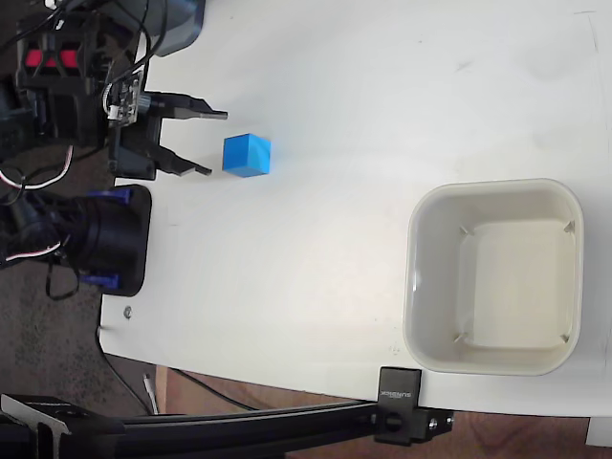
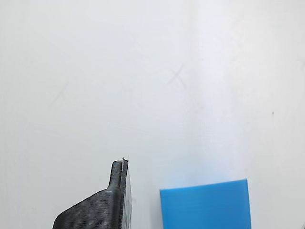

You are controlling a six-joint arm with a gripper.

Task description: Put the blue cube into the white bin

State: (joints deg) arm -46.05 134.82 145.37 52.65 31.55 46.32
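The blue cube (image 1: 247, 155) rests on the white table at the upper left of the fixed view. My gripper (image 1: 216, 142) stands open just left of it, with both black fingertips a short way from the cube and nothing between them. The wrist view shows the blue cube (image 2: 205, 206) at the bottom edge, right of one black finger (image 2: 113, 200); the other finger is out of frame. The white bin (image 1: 419, 287) stands far to the right near the table's lower edge, upright and empty.
The arm's black base (image 1: 115, 239) and cables fill the left edge. At the top left, a grey-blue device (image 1: 177, 24) is partly in frame. A black clamp (image 1: 400, 402) on a bar sits below the bin at the table's lower edge.
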